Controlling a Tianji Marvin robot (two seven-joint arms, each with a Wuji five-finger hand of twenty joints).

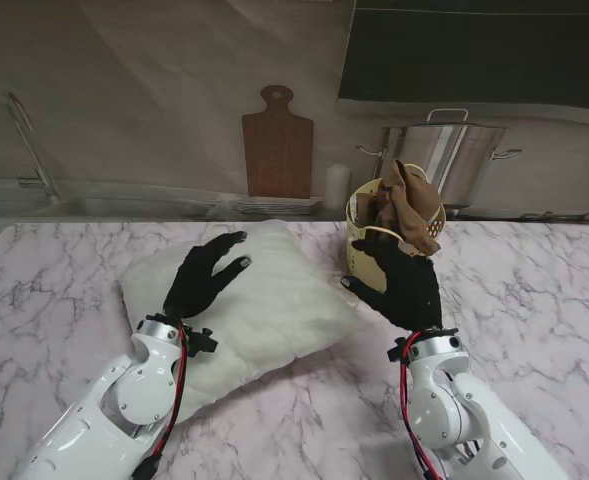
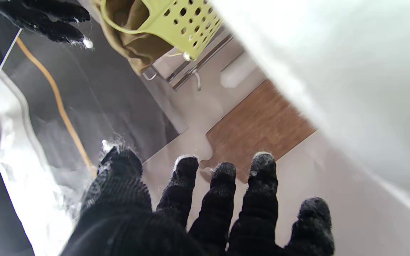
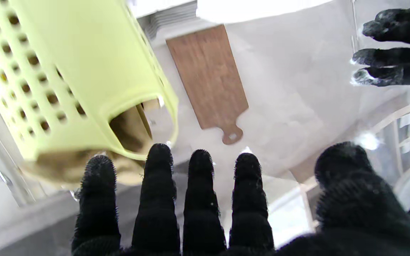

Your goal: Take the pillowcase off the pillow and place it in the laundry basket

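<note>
A bare white pillow (image 1: 259, 310) lies on the marble table, left of centre. My left hand (image 1: 202, 278) hovers over it, black-gloved, fingers spread and holding nothing; its fingers (image 2: 222, 199) show in the left wrist view beside the pillow (image 2: 351, 71). The brown pillowcase (image 1: 404, 205) sits bunched in the pale yellow laundry basket (image 1: 359, 240), spilling over its rim. My right hand (image 1: 402, 280) is open just in front of the basket, fingers (image 3: 176, 199) spread and empty. In the right wrist view the basket (image 3: 69, 71) is close, with the pillowcase (image 3: 66, 167) hanging at its rim.
A wooden cutting board (image 1: 277, 145) leans on the back wall. A steel stockpot (image 1: 452, 155) stands behind the basket. A white cylinder (image 1: 337, 185) sits beside the board. The marble table (image 1: 534, 290) stretches to the right.
</note>
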